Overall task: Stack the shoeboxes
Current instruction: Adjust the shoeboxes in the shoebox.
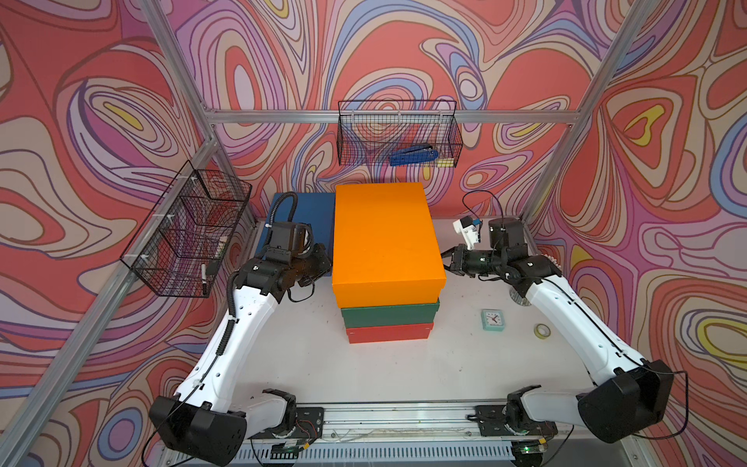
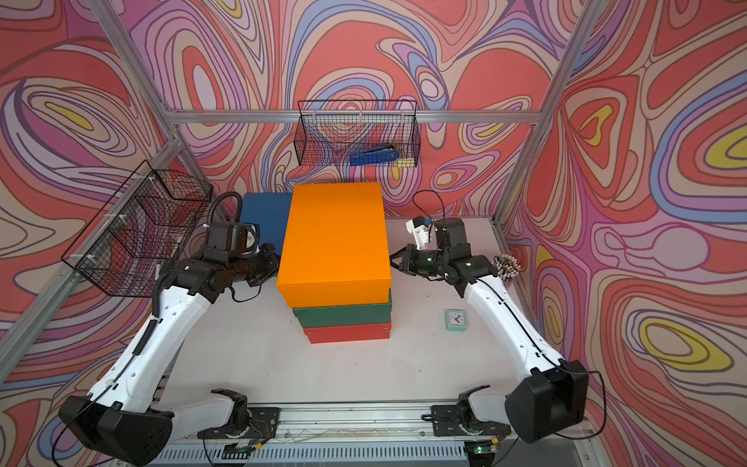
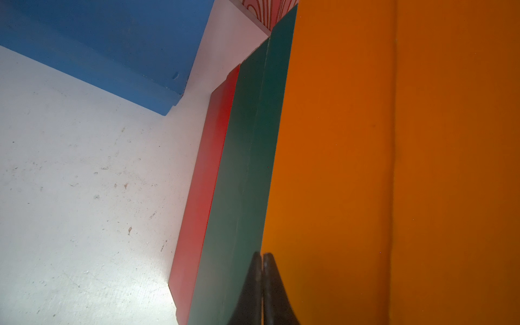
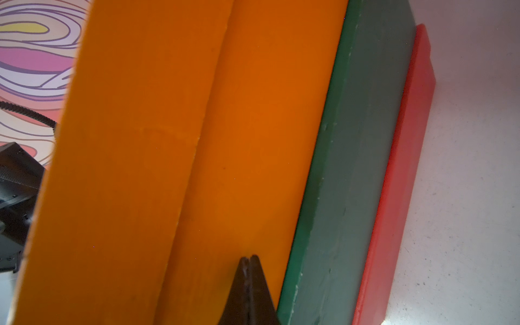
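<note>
- Top views: orange box (image 1: 384, 238) on green box (image 1: 390, 315) on red box (image 1: 388, 333), middle of table (image 1: 364, 372).
- Blue box (image 1: 311, 210) alone on table, behind stack's left side.
- Left wrist view: left gripper (image 3: 262, 254), jaws pressed together, empty, tips at orange-green seam.
- Right wrist view: right gripper (image 4: 249, 257), likewise closed and empty, tips at orange side.
- Clock (image 1: 493, 320) right of stack.

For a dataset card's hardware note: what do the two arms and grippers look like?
Left arm and right arm: white shells, black joints and rounded black elbow housings. A ribbed black hose runs along the left one; a thin black wire loops above the right. The left gripper and right gripper have tapered black fingers.
</note>
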You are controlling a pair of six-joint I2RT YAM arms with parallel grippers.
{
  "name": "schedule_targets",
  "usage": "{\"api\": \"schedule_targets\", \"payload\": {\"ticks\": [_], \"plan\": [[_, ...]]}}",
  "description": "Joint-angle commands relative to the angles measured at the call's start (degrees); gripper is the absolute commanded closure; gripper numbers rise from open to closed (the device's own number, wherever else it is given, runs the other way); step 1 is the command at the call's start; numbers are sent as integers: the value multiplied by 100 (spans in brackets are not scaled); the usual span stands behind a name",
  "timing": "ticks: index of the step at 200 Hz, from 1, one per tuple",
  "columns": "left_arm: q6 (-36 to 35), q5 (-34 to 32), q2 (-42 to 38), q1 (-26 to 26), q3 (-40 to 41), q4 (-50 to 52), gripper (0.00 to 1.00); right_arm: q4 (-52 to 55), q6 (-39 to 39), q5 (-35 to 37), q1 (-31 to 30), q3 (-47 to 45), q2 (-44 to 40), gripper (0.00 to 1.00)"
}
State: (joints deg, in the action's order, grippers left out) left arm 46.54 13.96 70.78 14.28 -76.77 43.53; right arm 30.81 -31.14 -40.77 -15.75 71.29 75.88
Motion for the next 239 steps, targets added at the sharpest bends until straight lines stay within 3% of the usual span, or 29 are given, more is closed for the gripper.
{"api": "schedule_targets", "payload": {"ticks": [1,109,182,239], "plan": [[109,198,111,44,-94,-200,93,-262,-76,-334,-27,-53,-15,100],[119,19,114,277,-115,-130,93,55,14,42,101,-28,-245,100],[-40,-441,-47,254,0,232,93,107,-6,-70,181,-36,-336,100],[-12,-394,-39,188,-3,226,93,192,-95,-164,179,-236,-724,100]]}}
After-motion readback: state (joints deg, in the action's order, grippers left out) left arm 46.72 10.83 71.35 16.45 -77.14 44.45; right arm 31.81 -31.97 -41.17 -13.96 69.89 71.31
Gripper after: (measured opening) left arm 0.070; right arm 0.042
